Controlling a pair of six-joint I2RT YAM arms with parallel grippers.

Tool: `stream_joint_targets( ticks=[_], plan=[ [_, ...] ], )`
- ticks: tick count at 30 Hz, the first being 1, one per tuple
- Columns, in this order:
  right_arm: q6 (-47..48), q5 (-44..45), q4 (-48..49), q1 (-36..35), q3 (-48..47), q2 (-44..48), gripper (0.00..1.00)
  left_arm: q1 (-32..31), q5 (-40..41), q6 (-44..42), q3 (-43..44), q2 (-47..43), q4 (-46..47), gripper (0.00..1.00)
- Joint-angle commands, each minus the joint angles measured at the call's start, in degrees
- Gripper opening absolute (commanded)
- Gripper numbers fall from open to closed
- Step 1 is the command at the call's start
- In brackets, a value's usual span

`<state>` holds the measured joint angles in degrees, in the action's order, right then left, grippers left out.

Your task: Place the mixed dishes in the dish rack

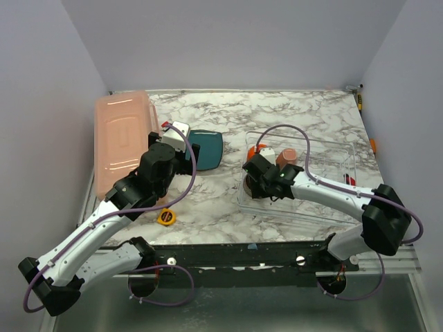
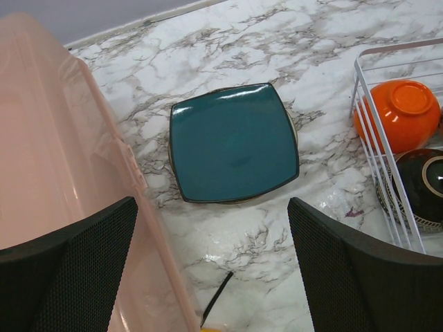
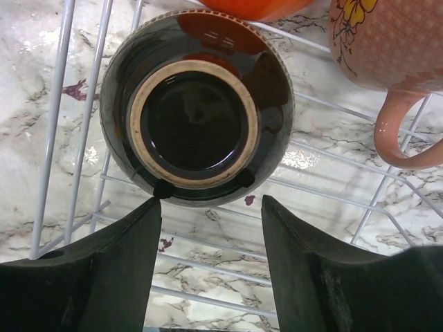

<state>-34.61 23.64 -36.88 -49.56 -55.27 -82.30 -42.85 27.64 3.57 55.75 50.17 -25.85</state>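
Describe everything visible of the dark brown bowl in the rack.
The dark brown bowl is glossy, ceramic-looking, with a pale unglazed foot ring. It sits upside down on the dish rack's wire grid, beside the orange bowl and mug. The right gripper hangs open just short of it.

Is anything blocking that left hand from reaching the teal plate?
Nothing visible. The left hand hovers open over bare tabletop just short of the teal plate; the pink tub sits off to one side.

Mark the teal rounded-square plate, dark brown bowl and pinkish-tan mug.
teal rounded-square plate [image 2: 234,142], left wrist view, centre of its face
dark brown bowl [image 3: 194,124], right wrist view, upturned base
pinkish-tan mug [image 3: 391,41], right wrist view, side wall
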Motion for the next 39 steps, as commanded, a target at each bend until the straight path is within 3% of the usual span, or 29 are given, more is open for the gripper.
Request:
stream_joint_targets(
  ticks=[1,10,21,30,34,39],
  plan=[
    [-0.65,8.75,0.15,-0.19,-1.42,-3.05,0.60,0.22,-0.46,-0.21,0.42,0.25,-0.17,0.89],
    [7.00,11.10,6.49,0.14,-1.97,-3.74,0.57,0.21,-1.25,-0.18,0.81,1.44,-0.42,0.89],
    [13.53,17.12,6.59,0.07,-4.63,-8.11,0.58,0.31,-1.62,0.01,0.68,1.56,-0.34,0.89],
    [9.53,11.11,11.36,0.08,-1.22,-2.25,0.67,0.40,-2.37,0.20,1.03,2.21,-0.59,0.89],
    [5.29,11.30,12.01,0.63,0.03,0.97,0.77,0.40,-2.59,0.18,1.14,2.17,-0.82,0.89],
    [2.48,2.79,13.17,3.98,2.51,6.07,0.83,0.40,-2.43,0.20,1.11,1.86,-0.85,0.89]
  ],
)
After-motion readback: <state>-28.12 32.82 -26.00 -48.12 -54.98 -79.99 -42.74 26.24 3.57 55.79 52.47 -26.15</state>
